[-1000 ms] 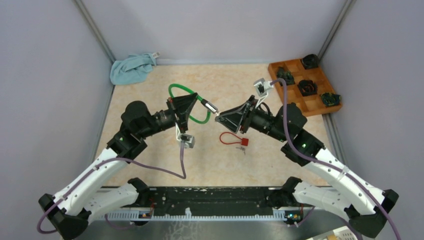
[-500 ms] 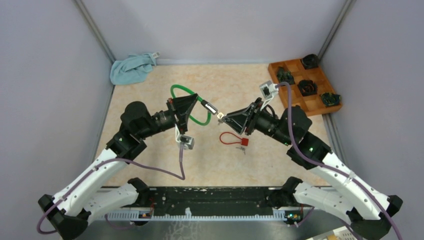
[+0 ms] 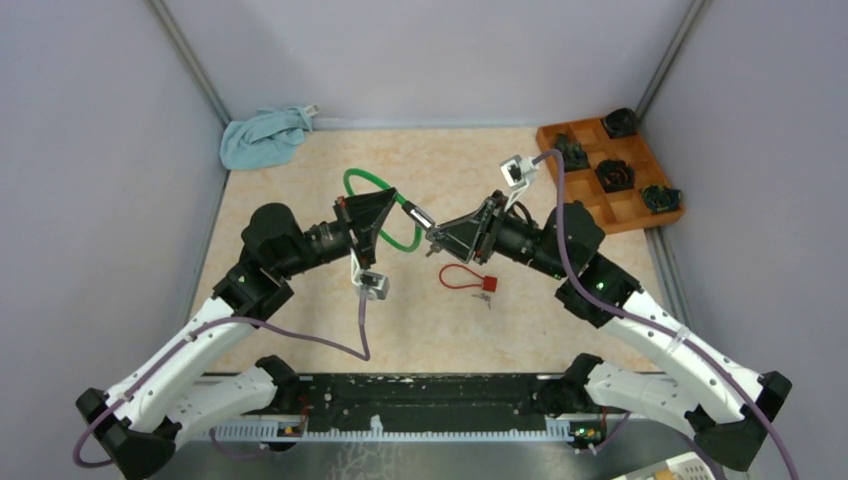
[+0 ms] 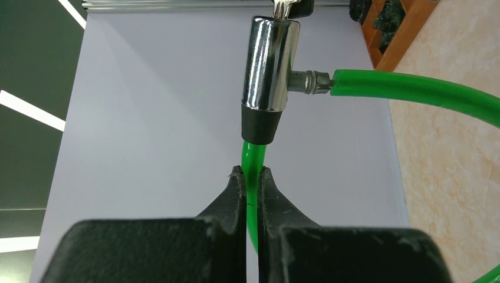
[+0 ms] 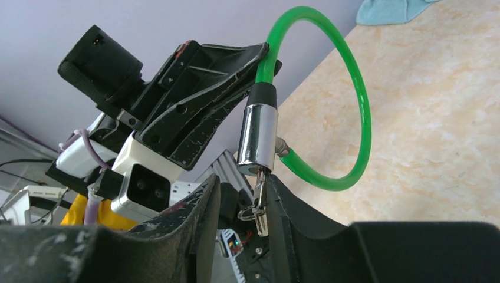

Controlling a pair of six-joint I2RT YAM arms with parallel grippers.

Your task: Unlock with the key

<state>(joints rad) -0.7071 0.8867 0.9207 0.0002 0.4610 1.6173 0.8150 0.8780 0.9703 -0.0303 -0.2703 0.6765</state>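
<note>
The green lock (image 4: 268,65) hangs above mid-surface (image 3: 460,330), its cable pinched in the left jaws. The key (image 5: 259,203) sits at its barrel end, between the narrow, unclamped right jaws. Red padlock (image 3: 489,283) at 5 o'clock; cloth (image 3: 262,135) at 11, tray (image 3: 625,205) at 2; grey walls (image 3: 420,60).

The green cable lock (image 5: 364,124) is held in the air, up and to the left of the red padlock (image 3: 487,283) as seen from the top view. Its cable is closed into a loop, with both ends joined to a chrome barrel (image 5: 259,138) that has a black collar. A small silver key (image 5: 260,203) on a ring is seen at the barrel's free end.
</note>
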